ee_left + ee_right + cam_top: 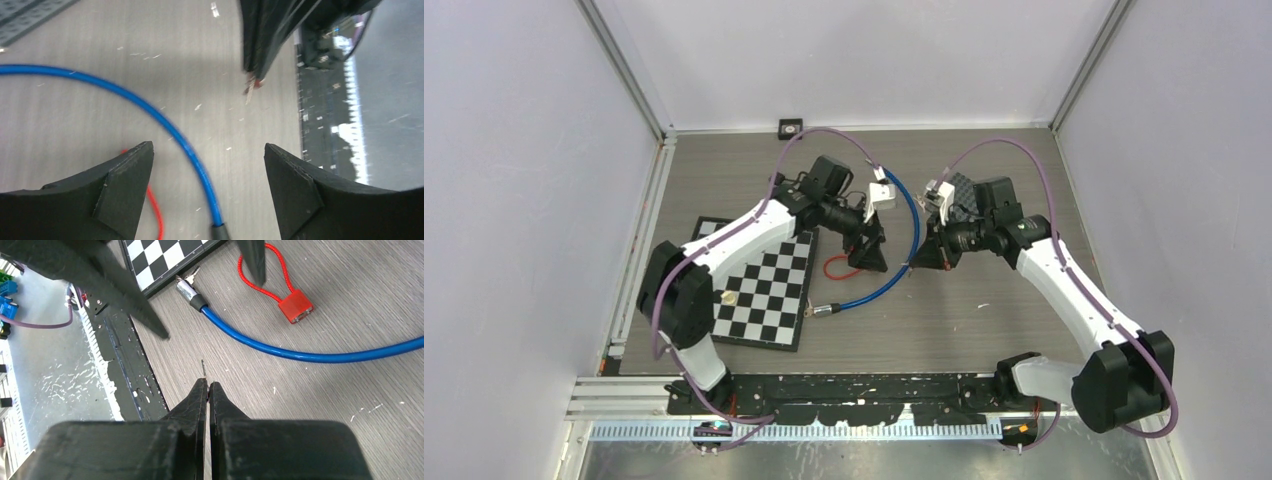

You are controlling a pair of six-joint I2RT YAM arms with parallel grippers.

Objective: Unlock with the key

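A small red padlock (296, 306) with a red cord loop (834, 268) lies on the grey table. It is beside a blue cable (902, 270) that ends in a metal tip (186, 288). My left gripper (207, 146) hangs open well above the table. In its view the blue cable (165, 122) runs between its fingers and the red cord (156, 210) lies by the left one; it holds nothing. My right gripper (208, 384) is shut on the key (250, 86), whose thin blade (203, 367) pokes out of the fingertips. It points toward the left gripper (869, 258).
A black-and-white checkerboard (759, 290) lies left of the cable end, with a small coin-like disc (728, 297) on it. A black rail (864, 385) runs along the near table edge. A small black square (790, 127) sits at the back wall.
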